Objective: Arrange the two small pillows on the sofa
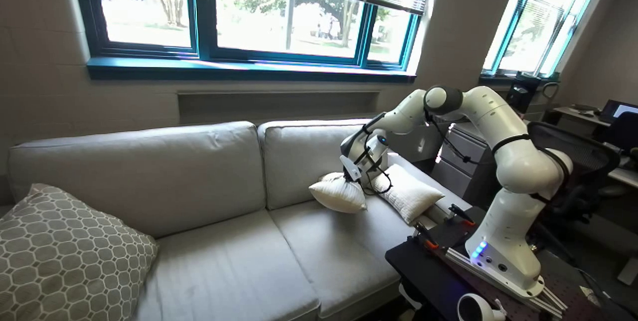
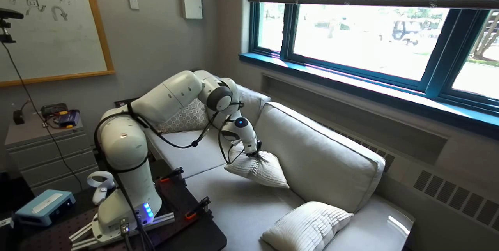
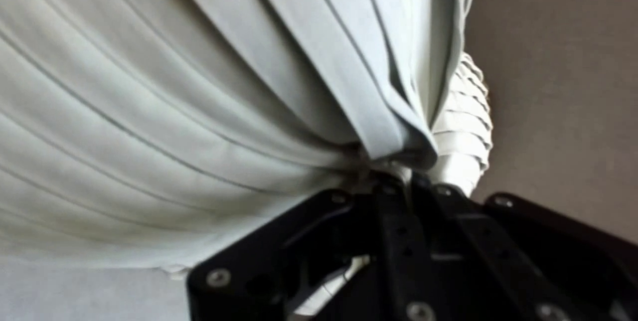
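Between the fingertips of the black gripper (image 3: pixel 402 181), seen closest in the wrist view, a gathered fold of pleated off-white cloth is pinched, and the body of the held pillow (image 3: pixel 189 111) is left to bulge out beside them. By this grip the pillow is held in front of a back cushion (image 2: pixel 315 157); whether the two touch cannot be told. Beneath it, the seat of the sofa (image 1: pixel 224 271) is darkened by a shadow in an exterior view, though it cannot be made out whether any weight is borne there. The step in hand is judged to be the lifting of this pillow. For the next move, a further lifting seems to be called for, until the top of the back cushion is reached, then a slight push towards the back cushion, and only then a parting of the fingers, so that the cloth is not dragged along. Farther off on the same seat cushion, close by the padded arm (image 2: pixel 374 221), the second pillow (image 2: pixel 304 227) is seen lying, apart from the gripper; it may need to be straightened afterwards. At the opposite end of the sofa, the larger patterned cushion (image 1: pixel 75 256) is propped. Beyond, a blue-framed window (image 1: pixel 289 17) is set in the wall (image 1: pixel 40 86).
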Robot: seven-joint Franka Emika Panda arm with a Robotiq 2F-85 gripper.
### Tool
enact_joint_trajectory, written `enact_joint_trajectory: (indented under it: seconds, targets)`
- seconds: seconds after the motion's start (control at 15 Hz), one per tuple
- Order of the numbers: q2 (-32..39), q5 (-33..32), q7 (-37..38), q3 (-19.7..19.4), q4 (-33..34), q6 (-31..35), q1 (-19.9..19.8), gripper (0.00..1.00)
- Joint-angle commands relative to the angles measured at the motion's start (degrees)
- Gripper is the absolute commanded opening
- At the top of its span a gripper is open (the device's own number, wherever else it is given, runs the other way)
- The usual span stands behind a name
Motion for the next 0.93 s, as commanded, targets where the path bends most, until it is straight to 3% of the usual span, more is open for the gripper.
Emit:
enact_joint_trajectory:
  seconds: [0.0, 0.07, 0.33, 0.6, 0.87]
  targets:
    - [-10.24, 0.07, 11.95, -4.31, -5.65, 4.45, 5.32, 0.04]
    - [-12.25, 0.2, 14.32, -4.3, -7.15, 4.43, 5.62, 0.04]
    - [-21.07, 5.94, 24.79, -18.05, -10.27, 1.43, 17.44, 0.04]
    - [-27.65, 15.46, 32.02, -35.87, -17.34, 1.16, 32.85, 0.04]
    - [-29.75, 26.93, 34.8, -55.15, -26.26, 0.94, 49.57, 0.04]
